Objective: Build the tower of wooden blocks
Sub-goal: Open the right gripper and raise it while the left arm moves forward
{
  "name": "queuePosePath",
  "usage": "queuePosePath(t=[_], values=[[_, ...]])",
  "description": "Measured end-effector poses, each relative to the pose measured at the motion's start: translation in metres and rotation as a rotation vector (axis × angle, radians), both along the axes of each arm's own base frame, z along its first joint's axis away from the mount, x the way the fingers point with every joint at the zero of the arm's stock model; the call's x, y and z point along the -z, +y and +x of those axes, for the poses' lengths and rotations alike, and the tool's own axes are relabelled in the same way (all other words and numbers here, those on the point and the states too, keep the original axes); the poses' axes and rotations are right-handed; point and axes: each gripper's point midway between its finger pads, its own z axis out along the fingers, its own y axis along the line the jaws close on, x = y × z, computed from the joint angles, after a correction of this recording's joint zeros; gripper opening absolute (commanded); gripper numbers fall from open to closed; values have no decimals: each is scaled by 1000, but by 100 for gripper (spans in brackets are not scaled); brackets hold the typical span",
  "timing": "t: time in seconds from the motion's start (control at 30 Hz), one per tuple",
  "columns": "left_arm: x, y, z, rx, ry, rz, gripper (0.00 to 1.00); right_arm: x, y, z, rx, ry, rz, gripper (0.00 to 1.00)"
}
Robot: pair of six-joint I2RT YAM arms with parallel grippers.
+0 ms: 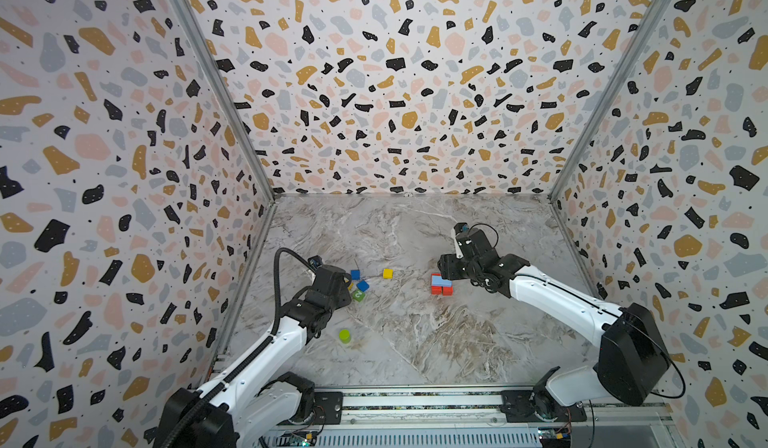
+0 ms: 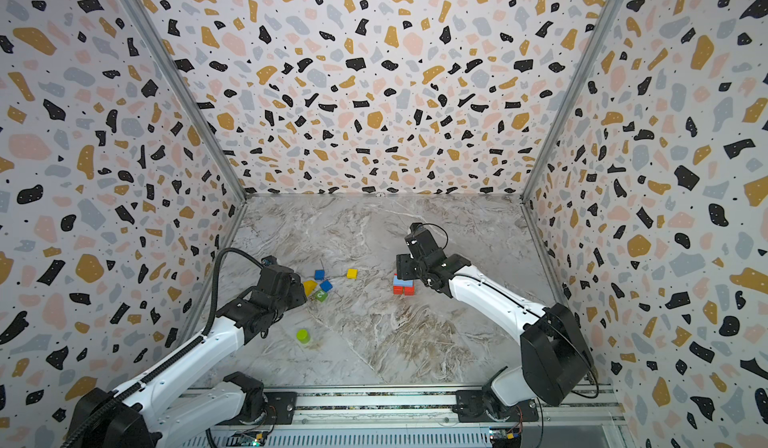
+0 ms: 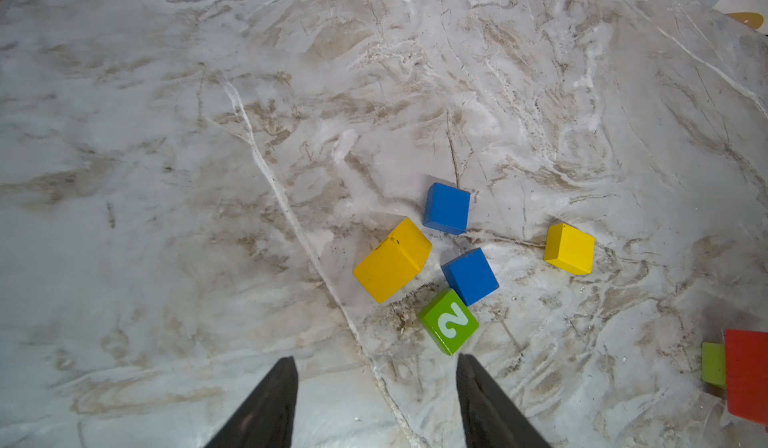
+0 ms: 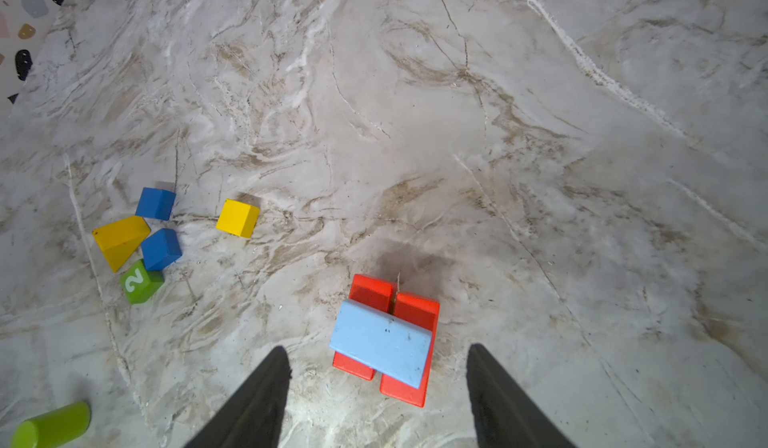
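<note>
loose blocks [image 1: 363, 286] left, stack [image 1: 441, 282] right, cylinder [image 1: 344, 335] nearest

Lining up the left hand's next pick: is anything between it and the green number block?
Nothing visible. The green number block lies just ahead of the left hand, slightly off its centre line; a blue cube and yellow block sit beyond it.

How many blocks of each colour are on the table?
Red blocks: 2
Light blue block: 1
Blue blocks: 2
Yellow blocks: 2
Green blocks: 2, the number cube and the lime cylinder
Total: 9
A green sliver beside the red ones shows only in the left wrist view, so it is not counted.
</note>
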Motion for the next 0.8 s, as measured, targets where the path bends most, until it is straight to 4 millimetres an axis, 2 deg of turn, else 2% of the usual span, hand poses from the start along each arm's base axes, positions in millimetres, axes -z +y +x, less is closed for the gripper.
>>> queuePosePath(t=[0.23,0.53,0.8], values=[[-14,-14,0,53,43,45,57,1,-5,-9,-50,-16,65,69],[-4,-39,7,131,136,138,60,14,-14,-10,-69,-9,105,72],[10,-53,26,150,183,170,60,5,-31,-9,-53,-50,149,73]])
